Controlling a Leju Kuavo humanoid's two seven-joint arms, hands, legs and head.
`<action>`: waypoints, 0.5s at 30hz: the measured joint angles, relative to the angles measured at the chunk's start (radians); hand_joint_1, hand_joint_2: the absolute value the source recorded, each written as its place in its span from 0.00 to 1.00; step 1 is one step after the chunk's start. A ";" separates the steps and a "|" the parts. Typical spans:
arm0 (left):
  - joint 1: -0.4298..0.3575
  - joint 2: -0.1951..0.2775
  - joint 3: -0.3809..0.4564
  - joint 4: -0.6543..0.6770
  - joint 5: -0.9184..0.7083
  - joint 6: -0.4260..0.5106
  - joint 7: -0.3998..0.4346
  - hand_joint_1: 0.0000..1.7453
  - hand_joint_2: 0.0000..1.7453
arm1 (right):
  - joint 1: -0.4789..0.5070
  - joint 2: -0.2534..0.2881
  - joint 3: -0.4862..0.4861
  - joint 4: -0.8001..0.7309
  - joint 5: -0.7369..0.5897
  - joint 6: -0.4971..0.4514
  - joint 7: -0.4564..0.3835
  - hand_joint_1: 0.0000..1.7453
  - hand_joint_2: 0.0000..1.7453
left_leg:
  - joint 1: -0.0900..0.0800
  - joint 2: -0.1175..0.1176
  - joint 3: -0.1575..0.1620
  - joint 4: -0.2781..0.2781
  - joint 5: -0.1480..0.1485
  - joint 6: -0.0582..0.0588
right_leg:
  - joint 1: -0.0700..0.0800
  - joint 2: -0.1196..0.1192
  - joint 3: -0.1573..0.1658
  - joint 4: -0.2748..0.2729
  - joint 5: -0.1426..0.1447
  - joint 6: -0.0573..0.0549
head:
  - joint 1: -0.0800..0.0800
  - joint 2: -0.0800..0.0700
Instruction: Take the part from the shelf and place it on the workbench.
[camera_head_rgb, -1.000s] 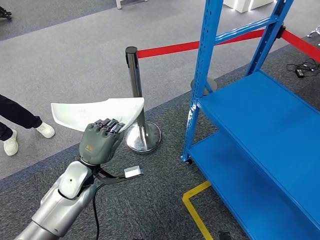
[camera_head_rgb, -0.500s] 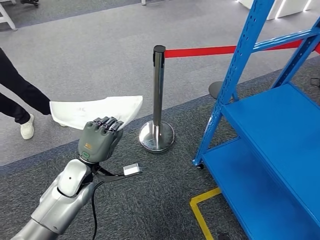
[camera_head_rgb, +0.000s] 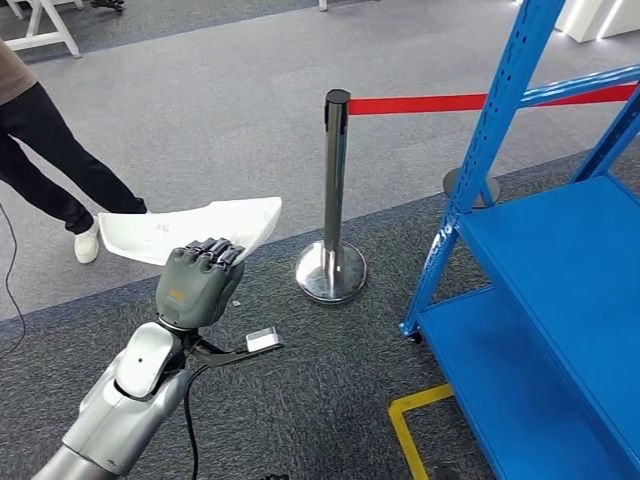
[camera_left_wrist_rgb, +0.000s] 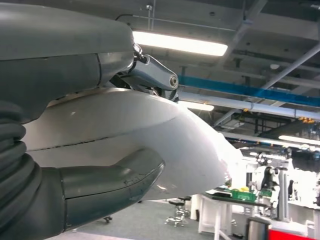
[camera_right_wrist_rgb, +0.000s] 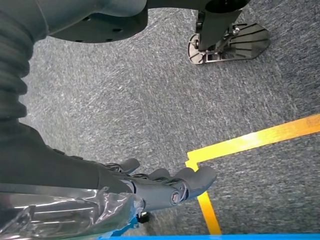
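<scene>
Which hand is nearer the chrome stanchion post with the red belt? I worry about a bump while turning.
Left, as far as the views show. The left hand, holding the white curved part, is beside the chrome stanchion post. The right hand hangs low over the grey carpet.

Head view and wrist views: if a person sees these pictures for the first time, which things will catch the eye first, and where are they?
First comes the white curved part, held up over the grey carpet by the left hand at the lower left. Next is the bright blue shelf on the right, its visible levels bare. Between them stands a chrome post with a red belt running towards the shelf.
</scene>
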 joint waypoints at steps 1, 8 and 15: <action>-0.001 0.000 0.000 0.000 0.000 -0.001 -0.001 1.00 1.00 | 0.000 0.000 0.000 0.000 0.000 0.000 0.000 0.00 1.00 | -0.003 0.019 0.038 -0.070 0.024 0.002 | 0.003 -0.006 0.001 0.002 -0.002 0.004 | 0.000 0.000; -0.001 -0.006 0.006 -0.003 0.000 -0.003 -0.003 1.00 1.00 | -0.001 0.001 0.000 0.000 0.000 0.000 -0.001 0.00 1.00 | -0.006 0.011 0.081 -0.168 0.049 0.039 | 0.005 -0.006 -0.015 0.048 -0.042 0.038 | 0.008 0.000; 0.001 -0.010 0.006 -0.004 0.000 -0.004 -0.003 1.00 1.00 | 0.000 0.000 0.000 0.000 0.000 0.000 -0.001 0.00 1.00 | -0.003 -0.046 0.083 -0.165 0.048 0.045 | -0.002 0.036 -0.099 0.199 -0.065 0.047 | 0.013 0.000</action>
